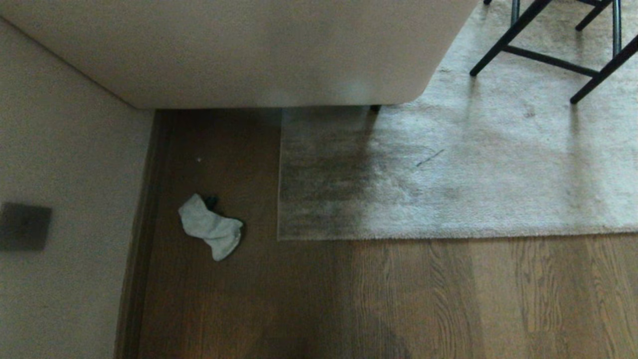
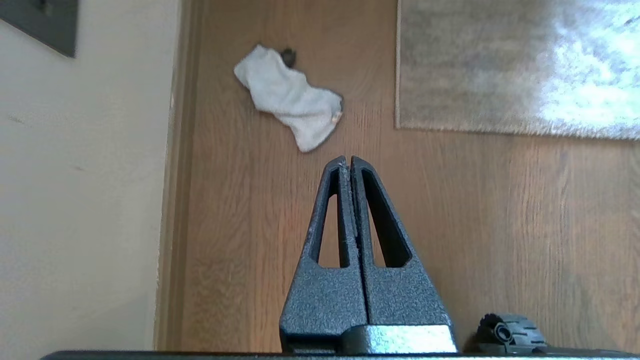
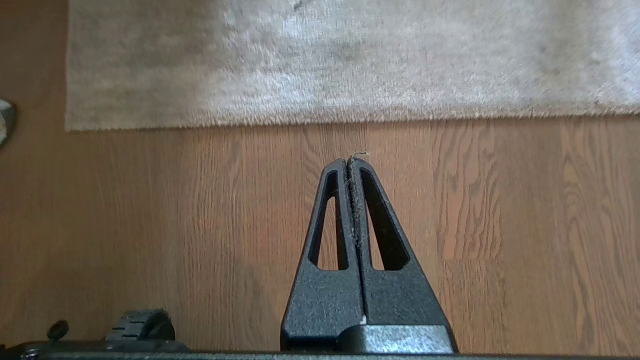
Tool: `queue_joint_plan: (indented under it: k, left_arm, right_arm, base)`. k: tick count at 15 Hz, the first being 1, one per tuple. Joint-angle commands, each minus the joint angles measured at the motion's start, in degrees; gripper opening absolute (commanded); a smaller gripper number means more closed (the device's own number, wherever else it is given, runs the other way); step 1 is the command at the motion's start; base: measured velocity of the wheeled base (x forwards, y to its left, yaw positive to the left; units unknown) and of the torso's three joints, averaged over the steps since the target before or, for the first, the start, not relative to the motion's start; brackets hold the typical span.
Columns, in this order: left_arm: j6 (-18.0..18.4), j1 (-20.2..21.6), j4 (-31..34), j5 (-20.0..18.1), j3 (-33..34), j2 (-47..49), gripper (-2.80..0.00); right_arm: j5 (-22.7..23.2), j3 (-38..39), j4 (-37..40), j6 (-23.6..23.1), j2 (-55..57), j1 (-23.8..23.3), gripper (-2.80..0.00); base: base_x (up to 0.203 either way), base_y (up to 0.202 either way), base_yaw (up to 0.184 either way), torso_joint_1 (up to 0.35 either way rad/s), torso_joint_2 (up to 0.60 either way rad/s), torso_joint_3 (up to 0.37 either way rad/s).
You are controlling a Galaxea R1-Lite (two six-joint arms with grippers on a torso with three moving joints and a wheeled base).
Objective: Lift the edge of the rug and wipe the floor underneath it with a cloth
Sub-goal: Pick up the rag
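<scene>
Cloth (image 1: 212,228): soft, light, crumpled on the floor (image 1: 398,299) beside the rug edge (image 1: 280,199); you pinch a raised fold. Rug corner: limp, heavier; you grip its border. Left gripper (image 2: 347,159), right gripper (image 3: 348,160): fingers closed, empty.

Left pincer (image 2: 348,161) fingers pressed together, empty; right pincer (image 3: 349,161) likewise; both pointing downward.

Corner of a room by a pale sofa (image 1: 249,50).
Beige wall (image 1: 65,174) left of the sofa, dark wall plate (image 1: 25,227); black chair legs (image 1: 548,55) to the sofa's right.
</scene>
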Motion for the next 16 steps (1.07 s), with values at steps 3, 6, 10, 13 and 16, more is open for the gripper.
queue_joint_plan:
  k: [3, 6, 10, 13, 16]
  left_arm:
    - [-0.03, 0.01, 0.03, 0.04, -0.01, 0.00, -2.80]
    - [-0.03, 0.01, 0.03, 0.04, -0.01, 0.00, -2.80]
    - [-0.03, 0.01, 0.03, 0.04, -0.01, 0.00, -2.80]
    - [-0.03, 0.01, 0.03, 0.04, 0.01, 0.00, -2.80]
    - [-0.03, 0.01, 0.03, 0.04, -0.01, 0.00, -2.80]
  right_arm:
    - [0.00, 0.00, 0.00, -0.04, 0.00, 0.00, -2.80]
    - [0.00, 0.00, 0.00, 0.04, 0.00, 0.00, -2.80]
    - [0.00, 0.00, 0.00, 0.02, 0.00, 0.00, -2.80]
    - [0.00, 0.00, 0.00, -0.01, 0.00, 0.00, -2.80]
    - [0.00, 0.00, 0.00, -0.04, 0.00, 0.00, -2.80]
  base:
    - [0.000, 0.000, 0.000, 0.003, 0.00, -0.202]
    - [0.000, 0.000, 0.000, 0.003, 0.00, -0.191]
    - [0.000, 0.000, 0.000, 0.002, 0.00, -0.199]
    - [0.000, 0.000, 0.000, 0.001, 0.00, -0.196]
    - [0.000, 0.000, 0.000, 0.003, 0.00, -0.199]
